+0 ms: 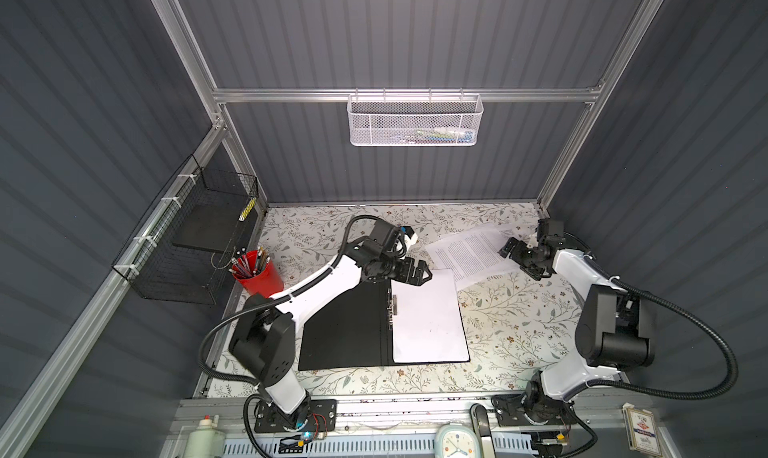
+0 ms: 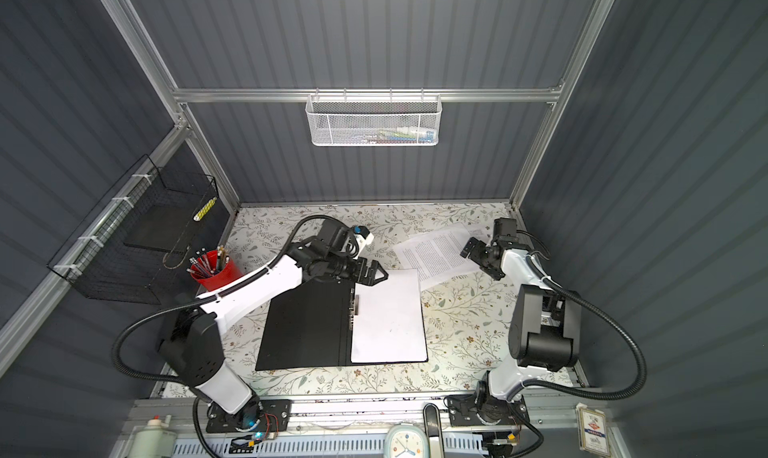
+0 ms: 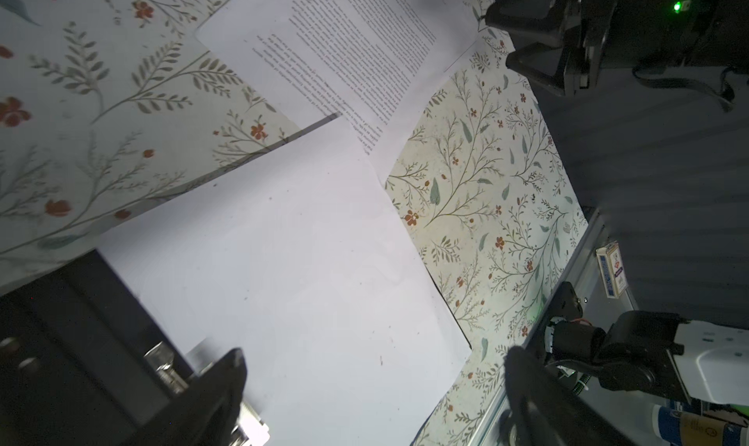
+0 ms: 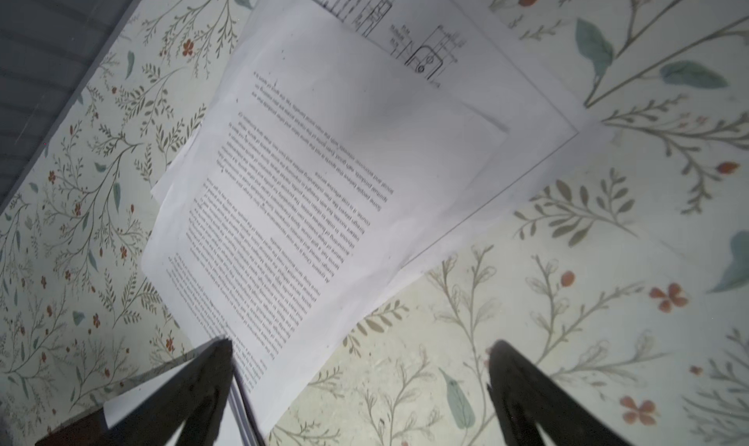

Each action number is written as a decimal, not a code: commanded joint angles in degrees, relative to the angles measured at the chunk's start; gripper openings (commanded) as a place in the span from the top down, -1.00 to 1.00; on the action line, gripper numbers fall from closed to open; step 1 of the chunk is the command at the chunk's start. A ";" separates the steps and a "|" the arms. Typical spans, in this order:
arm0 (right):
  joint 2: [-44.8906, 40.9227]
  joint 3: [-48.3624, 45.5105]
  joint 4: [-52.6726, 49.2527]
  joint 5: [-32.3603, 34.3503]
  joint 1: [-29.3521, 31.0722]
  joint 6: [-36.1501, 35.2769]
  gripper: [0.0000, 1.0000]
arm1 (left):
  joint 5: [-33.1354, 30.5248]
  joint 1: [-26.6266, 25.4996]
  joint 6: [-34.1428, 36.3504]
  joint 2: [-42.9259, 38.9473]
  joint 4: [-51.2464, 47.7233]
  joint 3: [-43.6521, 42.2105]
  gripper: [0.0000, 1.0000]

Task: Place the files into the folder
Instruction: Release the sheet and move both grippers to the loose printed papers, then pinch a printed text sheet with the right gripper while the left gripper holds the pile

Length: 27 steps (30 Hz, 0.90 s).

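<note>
The folder [image 1: 340, 335] lies open on the worktop [image 1: 519, 331] with a blank sheet [image 1: 428, 318] inside and printed files [image 1: 469, 250] at its corner. The left gripper [image 1: 424, 273] and right gripper [image 1: 508, 248] both have jaws spread and empty.

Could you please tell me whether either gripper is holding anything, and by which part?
Nothing is held. Both grippers are open: the left gripper is at the far edge of the folder, and the right gripper is by the files, gripping none.

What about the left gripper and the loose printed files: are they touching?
Apart. In the left wrist view the open left gripper is over the blank sheet in the folder; the printed files lie well beyond its fingertips.
</note>
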 commanded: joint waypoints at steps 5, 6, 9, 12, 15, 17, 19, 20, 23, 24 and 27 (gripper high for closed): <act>4.96 2.04 8.01 -1.15 -2.98 5.09 -0.98 | 3.93 -1.33 -2.97 17.11 2.82 15.54 -0.99; 5.90 2.49 8.26 -1.75 -3.23 5.20 -0.98 | 4.38 -1.42 -3.11 19.40 3.06 17.50 -0.99; 7.89 2.76 10.66 -3.39 -4.08 6.07 -0.98 | 5.19 -1.60 -3.82 26.43 2.76 24.84 -1.00; 9.70 3.91 11.32 -4.86 -4.75 6.34 -0.97 | 5.03 -1.85 -4.07 31.70 3.20 31.33 -0.99; 11.32 4.36 12.78 -6.47 -5.88 7.30 -0.97 | 4.87 -1.87 -4.62 37.39 1.62 38.84 -0.99; 12.57 5.04 12.87 -7.15 -6.51 7.89 -0.96 | 4.50 -1.86 -5.31 40.48 1.55 42.82 -0.99; 13.64 5.44 13.47 -7.20 -7.04 8.26 -0.95 | 4.53 -1.87 -5.79 43.02 1.49 46.05 -0.99; 14.17 5.76 13.55 -8.80 -7.21 8.38 -0.95 | 4.46 -1.82 -6.19 44.16 1.49 47.29 -0.99; 15.76 6.69 13.43 -10.24 -7.54 8.85 -0.94 | 4.50 -1.87 -6.37 46.95 0.59 50.17 -0.99; 15.97 6.75 13.77 -10.43 -7.59 9.02 -0.93 | 4.63 -1.84 -6.29 47.56 0.34 50.82 -0.99; 16.75 7.05 14.27 -10.49 -7.61 9.20 -0.93 | 4.77 -1.87 -5.96 48.67 0.60 51.17 -0.99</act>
